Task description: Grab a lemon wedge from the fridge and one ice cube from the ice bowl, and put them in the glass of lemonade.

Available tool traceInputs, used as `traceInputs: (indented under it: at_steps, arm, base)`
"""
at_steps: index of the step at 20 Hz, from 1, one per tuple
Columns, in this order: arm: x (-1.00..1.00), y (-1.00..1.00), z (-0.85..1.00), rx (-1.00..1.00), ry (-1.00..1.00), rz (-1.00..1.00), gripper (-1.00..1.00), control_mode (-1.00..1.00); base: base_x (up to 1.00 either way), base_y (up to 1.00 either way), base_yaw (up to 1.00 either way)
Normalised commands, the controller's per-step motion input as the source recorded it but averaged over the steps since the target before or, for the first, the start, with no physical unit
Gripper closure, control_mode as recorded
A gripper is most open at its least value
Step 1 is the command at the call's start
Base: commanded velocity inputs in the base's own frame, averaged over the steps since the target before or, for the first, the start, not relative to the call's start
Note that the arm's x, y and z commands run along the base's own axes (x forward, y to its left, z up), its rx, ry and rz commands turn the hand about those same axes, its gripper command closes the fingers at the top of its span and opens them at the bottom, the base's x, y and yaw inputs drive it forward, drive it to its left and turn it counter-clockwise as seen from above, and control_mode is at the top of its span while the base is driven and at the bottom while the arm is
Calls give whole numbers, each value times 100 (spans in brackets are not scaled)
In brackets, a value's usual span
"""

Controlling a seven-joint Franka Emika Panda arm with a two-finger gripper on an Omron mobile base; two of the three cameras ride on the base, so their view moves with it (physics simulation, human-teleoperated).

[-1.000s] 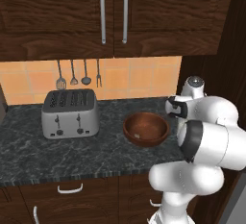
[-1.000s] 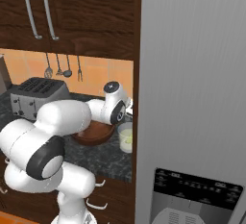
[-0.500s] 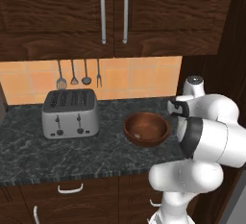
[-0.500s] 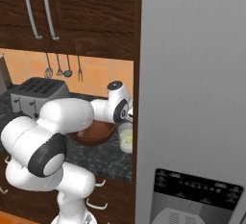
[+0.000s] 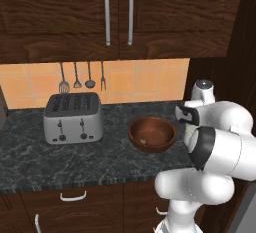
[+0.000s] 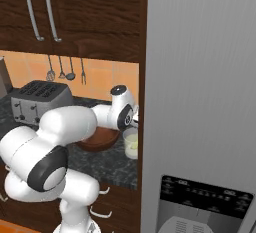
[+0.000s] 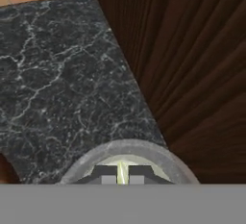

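Gripper (image 7: pixel 122 176) poised directly above glass of lemonade (image 7: pixel 126 152), fingers nearly closed on a thin pale yellow sliver, identity unclear.

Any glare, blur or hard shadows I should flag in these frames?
Left base view: flat, even light, the ice bowl sharp. Right base view: the fridge shows soft vertical streaks, no hotspots. Hand view: soft and pixelated, the glass of lemonade cropped at the bottom.

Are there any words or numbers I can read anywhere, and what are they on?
None can be read.
Dispenser panel on the fridge: rows of tiny pale marks, too small and blurred to read.
Toaster: no words or numbers visible.
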Motion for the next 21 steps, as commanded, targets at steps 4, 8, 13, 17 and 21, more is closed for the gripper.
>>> traceInputs:
  at_steps: [4,8,13,17,21]
  arm:
    - [-58,62,96,-4,-16,9,-100,-100]
    - [-64,100,100,-23,-20,25,-100,-100]
    - [-32,100,100,-23,-28,27,-100,-100]
    - [-39,100,100,-17,-45,21,-100,-100]
    - [-47,2,38,3,-38,2,-100,-100]
  base:
    - [0,0,0]
    - [0,0,0]
    - [0,0,0]
    - [0,0,0]
    - [0,0,0]
